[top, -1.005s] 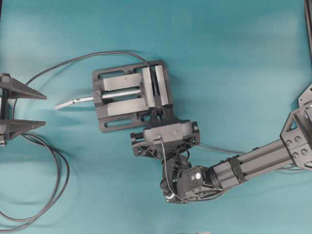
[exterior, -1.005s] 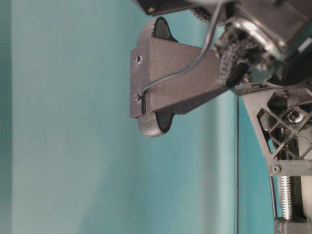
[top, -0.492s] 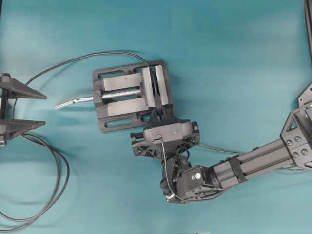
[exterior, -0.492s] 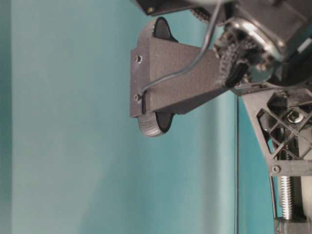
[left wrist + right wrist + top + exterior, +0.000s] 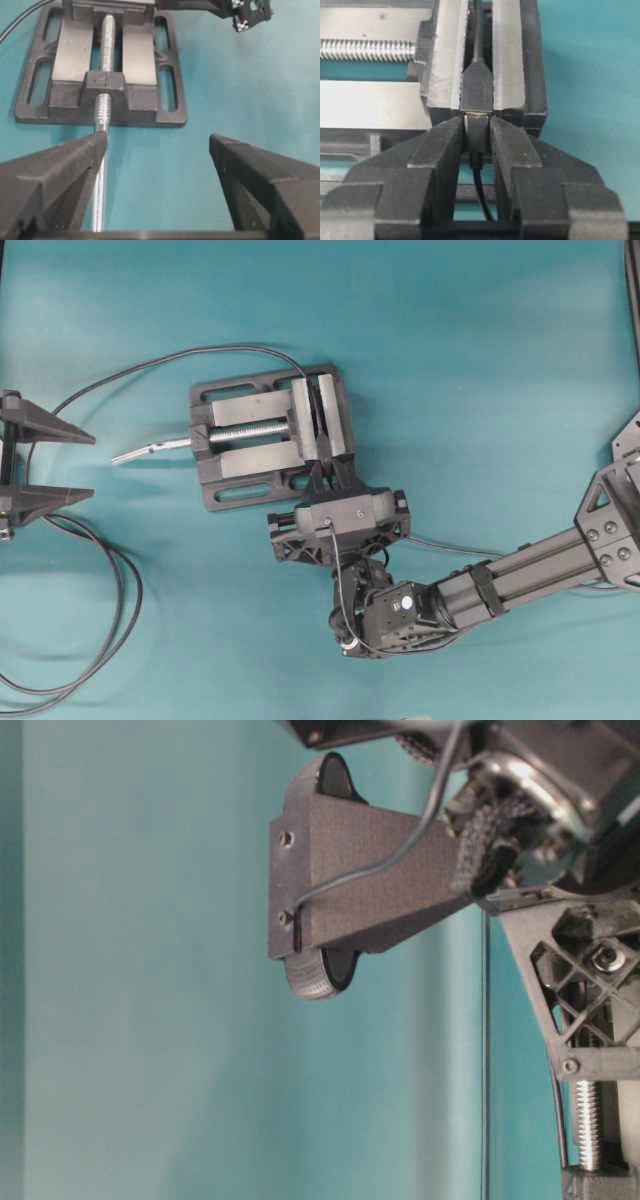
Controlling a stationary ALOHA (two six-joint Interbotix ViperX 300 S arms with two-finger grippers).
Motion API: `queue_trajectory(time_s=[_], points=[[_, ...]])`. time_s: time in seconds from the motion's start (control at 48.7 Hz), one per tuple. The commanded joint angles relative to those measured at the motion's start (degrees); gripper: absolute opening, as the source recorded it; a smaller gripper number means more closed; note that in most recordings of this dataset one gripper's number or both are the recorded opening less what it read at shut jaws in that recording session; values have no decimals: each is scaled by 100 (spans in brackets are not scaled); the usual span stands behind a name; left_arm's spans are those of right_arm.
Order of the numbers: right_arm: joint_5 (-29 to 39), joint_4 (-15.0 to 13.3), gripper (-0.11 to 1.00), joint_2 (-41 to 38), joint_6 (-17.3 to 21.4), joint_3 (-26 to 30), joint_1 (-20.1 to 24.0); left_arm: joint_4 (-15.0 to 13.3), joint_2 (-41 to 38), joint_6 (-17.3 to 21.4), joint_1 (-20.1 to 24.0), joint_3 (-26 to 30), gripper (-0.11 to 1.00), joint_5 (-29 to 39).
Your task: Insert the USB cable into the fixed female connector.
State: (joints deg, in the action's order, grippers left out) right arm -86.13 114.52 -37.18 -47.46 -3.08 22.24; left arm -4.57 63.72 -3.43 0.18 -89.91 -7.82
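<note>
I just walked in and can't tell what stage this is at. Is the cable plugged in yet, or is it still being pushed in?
Nearly done. The female connector sits clamped in the vise. The right gripper is shut on the USB cable's plug, held against the connector's mouth; a thin gold sliver of metal shows at the joint. Left: perhaps a last push, then letting go. The left gripper waits open, away from the vise.

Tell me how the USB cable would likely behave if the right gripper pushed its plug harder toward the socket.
The plug looks rigid and is pinched between the right gripper's fingers, so it probably transmits the push. The thin USB cable trailing behind looks floppy and would likely just bend. The fixed female connector, clamped in the vise, probably won't shift.
</note>
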Motion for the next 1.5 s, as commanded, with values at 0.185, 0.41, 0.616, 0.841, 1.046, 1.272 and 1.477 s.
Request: queue_trajectory(time_s=[0.185, 0.41, 0.616, 0.841, 1.046, 1.272, 1.477], points=[[-35, -53, 24, 272, -9, 9, 62, 18, -35, -53, -9, 70, 99, -53], [-114, 26, 53, 290, 9, 26, 141, 18, -35, -53, -9, 70, 99, -53], [-158, 97, 62, 308, 9, 35, 255, 18, -35, -53, -9, 70, 99, -53], [-167, 105, 61, 369, 9, 44, 448, 18, -35, -53, -9, 70, 99, -53], [-167, 105, 61, 431, 18, 53, 694, 18, -35, -53, -9, 70, 99, -53], [-167, 114, 61, 448, 18, 26, 756, 18, -35, -53, -9, 70, 99, -53], [-149, 114, 61, 668, -18, -158, 756, 18, -35, -53, -9, 70, 99, -53]])
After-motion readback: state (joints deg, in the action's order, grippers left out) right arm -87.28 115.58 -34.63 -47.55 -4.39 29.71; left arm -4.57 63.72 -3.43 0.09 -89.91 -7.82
